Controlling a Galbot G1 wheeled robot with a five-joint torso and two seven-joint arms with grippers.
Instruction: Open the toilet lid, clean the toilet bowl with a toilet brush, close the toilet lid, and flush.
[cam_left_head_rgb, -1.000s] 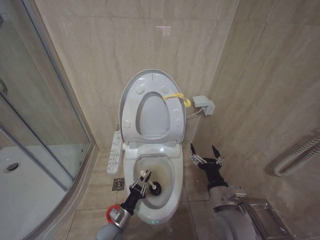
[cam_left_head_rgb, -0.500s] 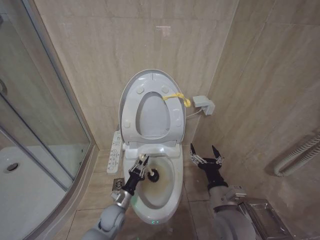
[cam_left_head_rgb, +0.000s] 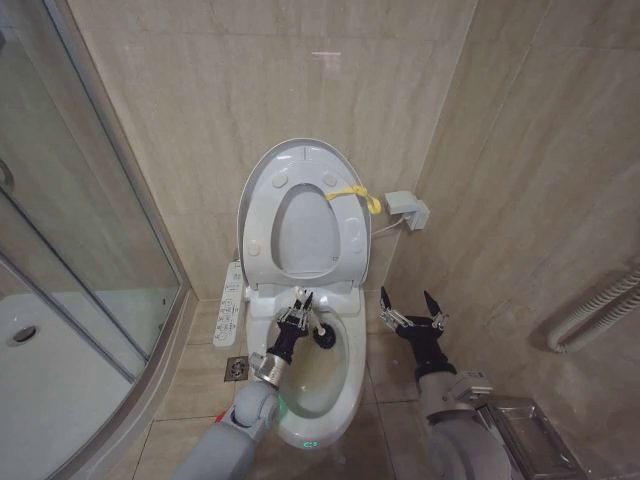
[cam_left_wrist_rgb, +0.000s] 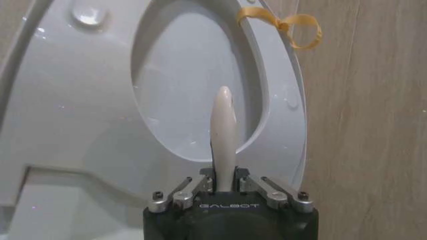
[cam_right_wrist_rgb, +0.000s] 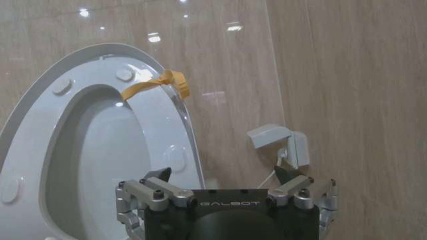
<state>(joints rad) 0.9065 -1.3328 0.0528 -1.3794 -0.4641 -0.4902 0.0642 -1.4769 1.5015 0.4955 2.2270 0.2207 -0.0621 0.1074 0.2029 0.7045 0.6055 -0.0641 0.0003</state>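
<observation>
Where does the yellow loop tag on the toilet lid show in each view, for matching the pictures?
Head view: yellow loop tag on the raised toilet lid, on its edge toward the robot's right.
Left wrist view: upper part, beyond the brush handle.
Right wrist view: upper middle.
Shared landmark: the lid itself.

Grey arms, blk end effector (cam_left_wrist_rgb: 227, 189), silver screws, GALBOT mark.

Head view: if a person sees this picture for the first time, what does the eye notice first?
The raised toilet lid stands upright against the back wall, with a yellow loop tag at its edge. Below it, the left gripper holds the toilet brush by its handle, the dark head at the rear of the stained toilet bowl. The right gripper hangs open beside the bowl, on its right.
</observation>
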